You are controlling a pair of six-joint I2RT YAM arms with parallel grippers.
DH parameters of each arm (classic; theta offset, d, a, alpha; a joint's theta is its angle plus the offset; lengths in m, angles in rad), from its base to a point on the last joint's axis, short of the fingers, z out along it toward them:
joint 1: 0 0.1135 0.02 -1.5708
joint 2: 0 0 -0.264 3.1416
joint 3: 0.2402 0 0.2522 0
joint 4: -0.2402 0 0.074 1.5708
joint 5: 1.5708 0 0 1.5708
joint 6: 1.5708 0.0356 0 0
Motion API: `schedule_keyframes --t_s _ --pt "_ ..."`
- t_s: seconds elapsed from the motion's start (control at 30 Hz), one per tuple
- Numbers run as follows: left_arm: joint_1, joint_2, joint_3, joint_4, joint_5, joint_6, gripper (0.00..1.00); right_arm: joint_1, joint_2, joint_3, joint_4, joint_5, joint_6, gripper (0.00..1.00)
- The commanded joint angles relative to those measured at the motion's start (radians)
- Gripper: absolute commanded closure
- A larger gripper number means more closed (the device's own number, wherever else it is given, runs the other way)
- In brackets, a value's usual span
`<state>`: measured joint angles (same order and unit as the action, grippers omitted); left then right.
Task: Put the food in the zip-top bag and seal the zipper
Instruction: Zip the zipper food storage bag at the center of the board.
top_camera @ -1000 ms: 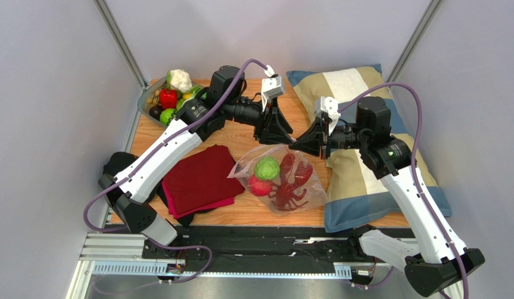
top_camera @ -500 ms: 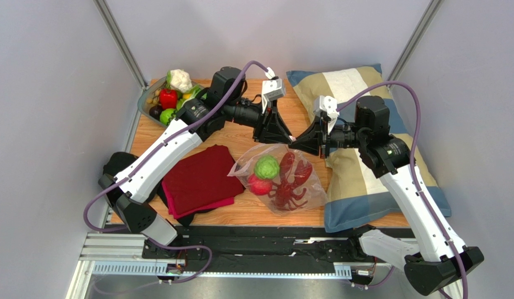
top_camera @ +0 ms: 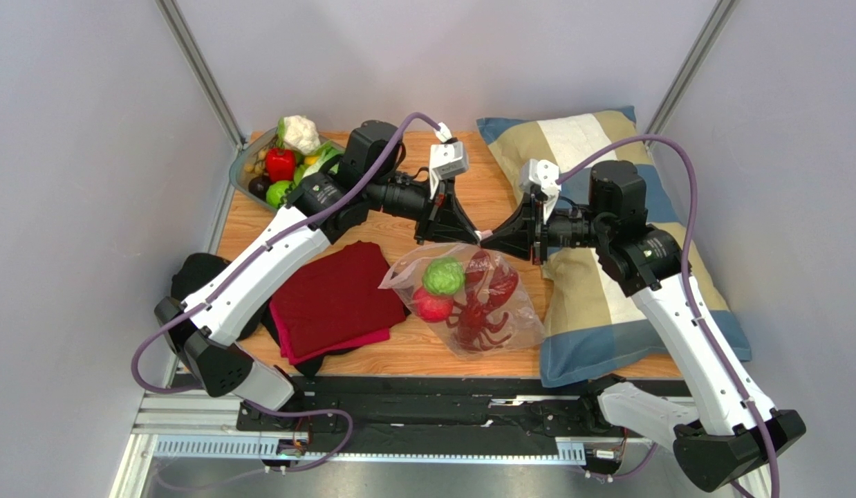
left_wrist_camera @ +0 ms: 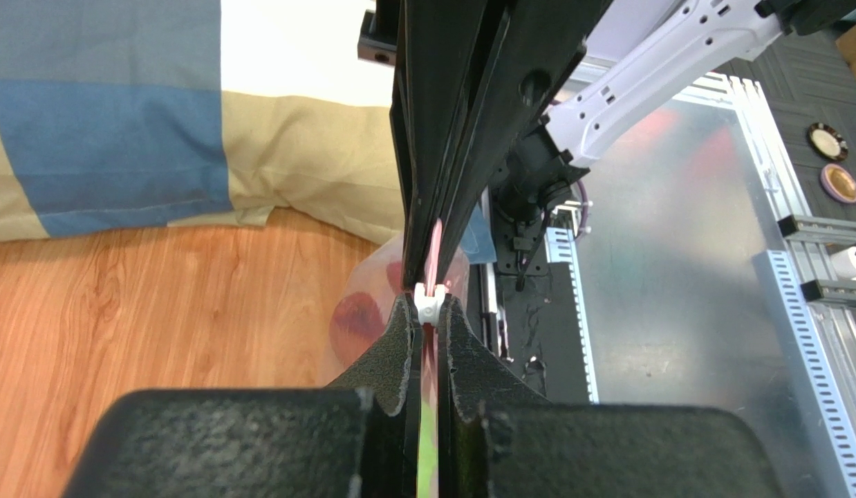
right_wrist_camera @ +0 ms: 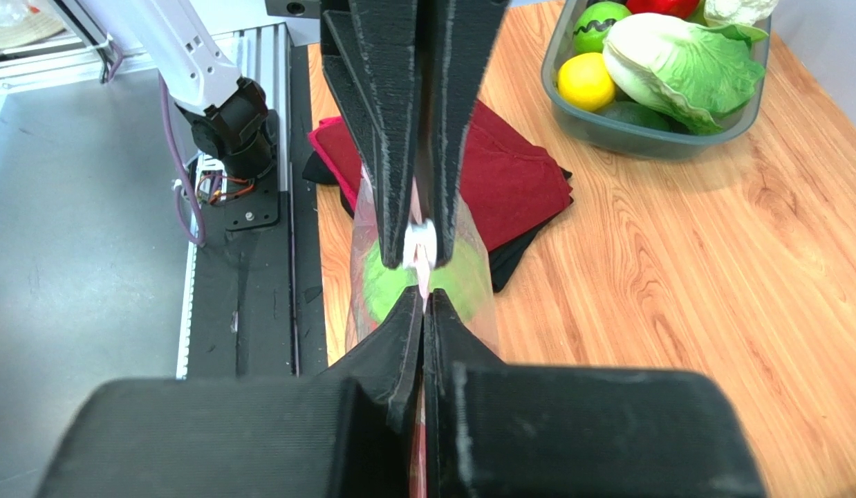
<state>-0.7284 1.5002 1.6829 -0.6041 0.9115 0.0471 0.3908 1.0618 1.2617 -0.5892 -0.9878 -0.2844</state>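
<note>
Where the two tools meet tip to tip, the left gripper [left_wrist_camera: 428,316] and the right gripper [right_wrist_camera: 422,301] are each clenched on the zipper [right_wrist_camera: 420,249], which is pinched thin between both pairs of fingers. The bag [top_camera: 515,316] runs down from that held edge to the table [top_camera: 422,353] below the tips. Contents noted inside it, beneath the tips: a green ball [top_camera: 444,277], a red fruit [top_camera: 432,306] touching it, and a lobster [top_camera: 486,309] alongside both.
</note>
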Motion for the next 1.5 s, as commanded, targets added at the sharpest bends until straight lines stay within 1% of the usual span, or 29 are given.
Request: schedule_keyframes --t_s 0.0,0.3,0.5,0.63,0.73,0.83,1.07,1.2,1.3,1.33,1.4,1.43,1.47 --pt "0.021 -0.043 -0.043 -0.066 -0.028 0.056 1.0 -0.023 -0.025 0.041 0.066 -0.006 0.037 1.0" --pt "0.052 -0.07 -0.091 -0.14 -0.051 0.112 1.0 -0.064 -0.025 0.047 0.085 -0.003 0.085 1.0" --pt "0.103 -0.129 -0.153 -0.207 -0.072 0.163 1.0 -0.139 -0.028 0.041 0.123 0.014 0.165 1.0" --pt "0.13 -0.196 -0.219 -0.249 -0.103 0.217 1.0 -0.197 -0.023 0.039 0.143 0.027 0.203 1.0" --pt "0.164 -0.241 -0.3 -0.267 -0.144 0.24 1.0 -0.228 -0.025 0.031 0.152 0.034 0.229 1.0" --pt "0.21 -0.273 -0.354 -0.298 -0.157 0.264 1.0 -0.253 -0.029 0.024 0.157 0.043 0.247 1.0" --pt "0.313 -0.342 -0.436 -0.405 -0.186 0.353 1.0 -0.285 -0.039 0.002 0.161 0.064 0.269 1.0" --pt "0.351 -0.371 -0.428 -0.447 -0.191 0.364 1.0 -0.294 -0.043 -0.01 0.16 0.063 0.277 1.0" --pt "0.351 -0.393 -0.376 -0.479 -0.125 0.355 1.0 -0.291 -0.049 -0.019 0.161 -0.004 0.313 1.0" --pt "0.35 -0.393 -0.335 -0.49 -0.074 0.347 1.0 -0.291 -0.052 -0.021 0.155 -0.027 0.329 1.0" --pt "0.351 -0.382 -0.28 -0.542 -0.028 0.333 1.0 -0.288 -0.068 -0.021 0.143 -0.086 0.394 1.0" --pt "0.351 -0.374 -0.22 -0.56 -0.001 0.332 1.0 -0.283 -0.075 -0.024 0.141 -0.092 0.424 1.0" --pt "0.351 -0.364 -0.192 -0.6 0.01 0.332 1.0 -0.28 -0.088 -0.044 0.147 -0.098 0.454 1.0"
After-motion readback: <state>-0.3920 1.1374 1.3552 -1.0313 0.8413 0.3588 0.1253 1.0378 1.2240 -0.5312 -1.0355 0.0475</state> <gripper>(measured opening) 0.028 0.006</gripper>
